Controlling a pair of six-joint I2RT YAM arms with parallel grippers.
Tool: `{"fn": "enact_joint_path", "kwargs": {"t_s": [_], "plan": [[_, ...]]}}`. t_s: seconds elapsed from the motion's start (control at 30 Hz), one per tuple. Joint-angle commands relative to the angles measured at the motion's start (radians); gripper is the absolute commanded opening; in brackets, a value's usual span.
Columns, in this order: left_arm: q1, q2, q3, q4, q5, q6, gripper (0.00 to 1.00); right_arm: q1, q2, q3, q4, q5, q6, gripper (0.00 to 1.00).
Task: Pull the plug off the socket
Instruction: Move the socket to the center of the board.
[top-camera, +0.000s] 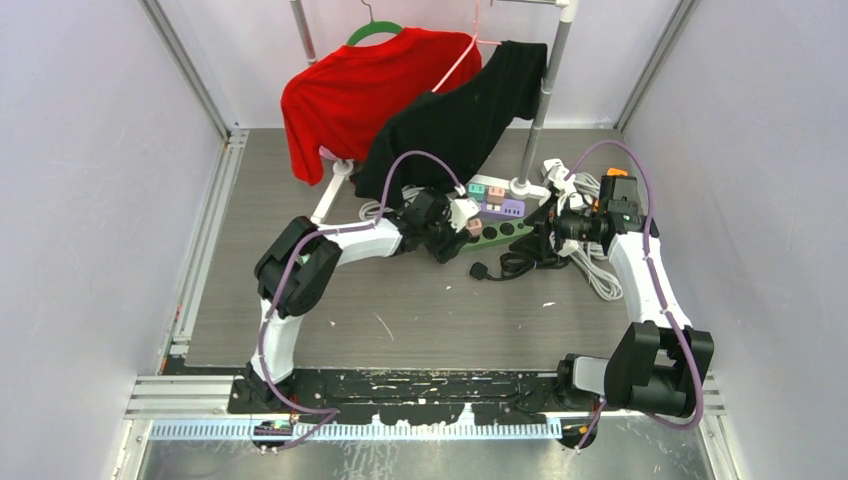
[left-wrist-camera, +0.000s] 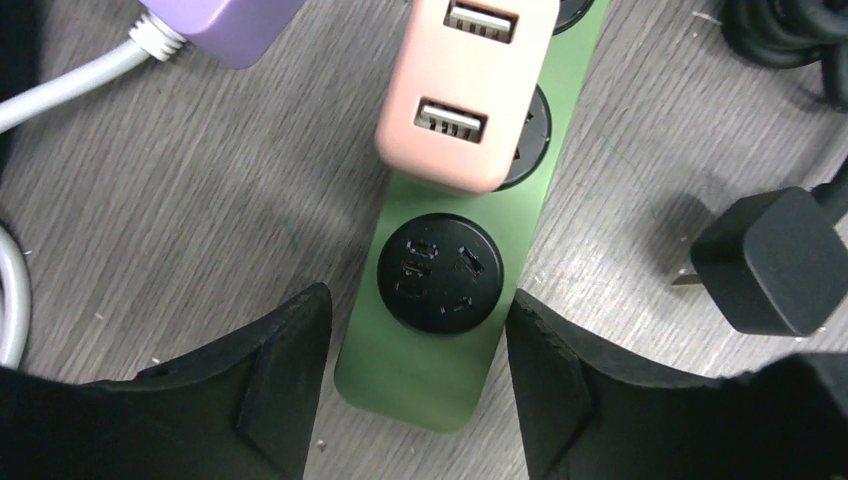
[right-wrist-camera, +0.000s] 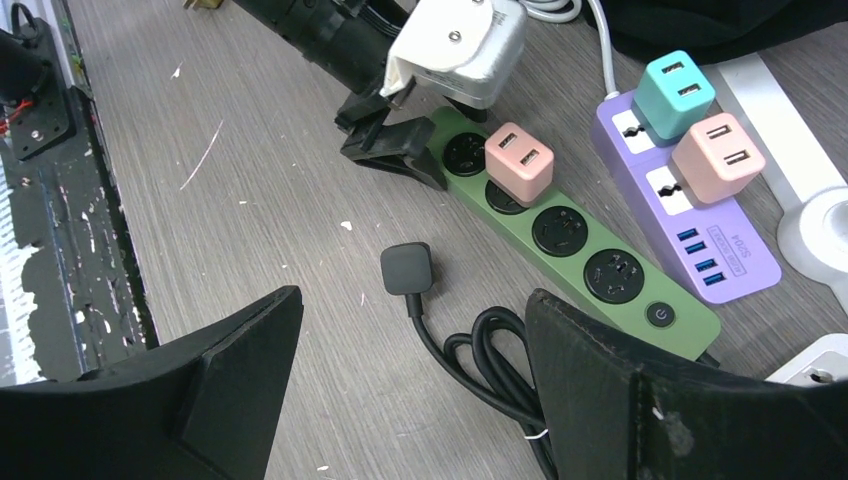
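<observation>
While my left end effector (left-wrist-camera: 418, 295) straddles the near tip of the green power strip (left-wrist-camera: 430, 390), its fingers (left-wrist-camera: 285, 385) stand apart on either side. A sliver of bench (left-wrist-camera: 200, 200) shows between the nine o'clock finger and the strip's edge, so I call it released, grasping nothing. Between the tips sits an empty round socket (left-wrist-camera: 440, 272). Just past it, at twelve o'clock, the pink charger (left-wrist-camera: 470, 90) is seated in the next socket, and I take that for the plug to pull. At three o'clock a black plug (left-wrist-camera: 770, 260) lies loose on the bench, apart from the strip.

My right end effector (right-wrist-camera: 412, 298) hovers wide and empty, looking across the same strip. Farther off, at two o'clock in its view, a purple strip (right-wrist-camera: 700, 230) carries a teal charger (right-wrist-camera: 675, 92) and a second pink charger (right-wrist-camera: 718, 158).

My worries:
- If I tug the charger before the strip is pinned, the light strip will likely rise with it.
- The three o'clock finger sits nearer the strip, so an uneven squeeze could skate it sideways.
- The charger's smooth, rounded sides may slip from a shallow grip.
- I could also reach for the wrong pink charger.
</observation>
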Motion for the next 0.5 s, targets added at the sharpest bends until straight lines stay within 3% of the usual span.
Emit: {"fn": "enact_joint_path", "kwargs": {"t_s": [0.0, 0.1, 0.23, 0.47], "plan": [[-0.002, 0.039, 0.080, -0.051, 0.006, 0.024, 0.61, 0.004, 0.002, 0.003, -0.004, -0.021, -0.017, 0.86], [-0.003, 0.044, 0.081, -0.047, 0.005, 0.017, 0.55, 0.005, 0.006, 0.002, -0.010, -0.033, -0.018, 0.86], [-0.003, 0.000, 0.037, -0.028, 0.015, 0.012, 0.28, 0.005, 0.008, 0.003, -0.020, -0.035, -0.028, 0.86], [-0.026, -0.212, -0.196, 0.060, 0.004, -0.015, 0.11, 0.005, 0.013, 0.011, -0.052, -0.048, -0.062, 0.86]]}}
